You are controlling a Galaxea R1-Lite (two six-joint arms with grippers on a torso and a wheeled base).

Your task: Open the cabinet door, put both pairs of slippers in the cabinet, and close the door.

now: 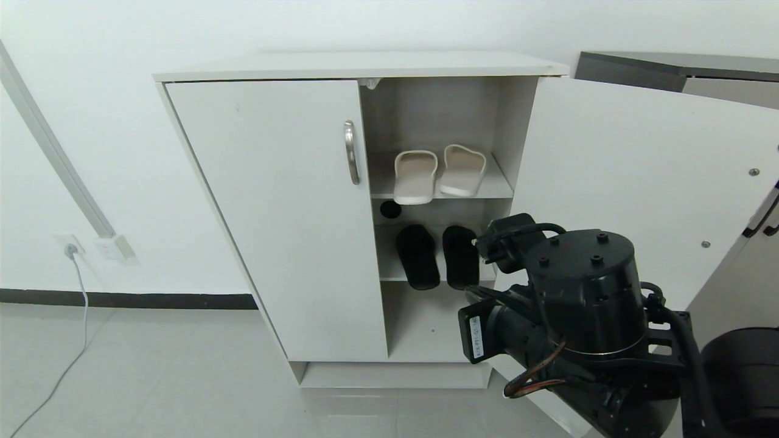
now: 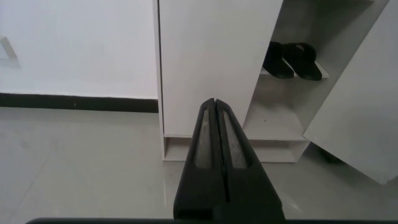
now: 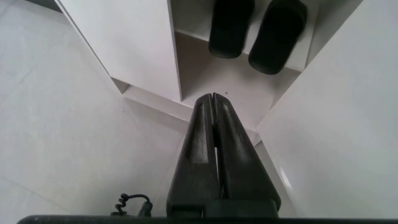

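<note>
The left pincer [image 2: 215,107] is hanging low in front of the cabinet [image 1: 359,64], its fingers pressed together and holding nothing. The white slippers [image 1: 417,176] are sitting on the top shelf. The black slippers [image 1: 418,255] are sitting on the shelf below, and their ends are poking out a bit. The right pincer [image 3: 213,99] is pressed together and empty too, beside the open door [image 1: 633,182]. A push on that door may be bumping it into a slipper end or the arm.

A white wall [image 1: 91,121] meets a pale grey tiled floor [image 1: 152,389] along a black skirting board [image 1: 122,299]. A grey strip [image 1: 55,152] slants down the wall to a small box [image 1: 114,247]; beside it a plug [image 1: 71,248] trails a grey cable [image 1: 84,310] onto the floor. A dark-topped unit [image 1: 669,64] stands far right.
</note>
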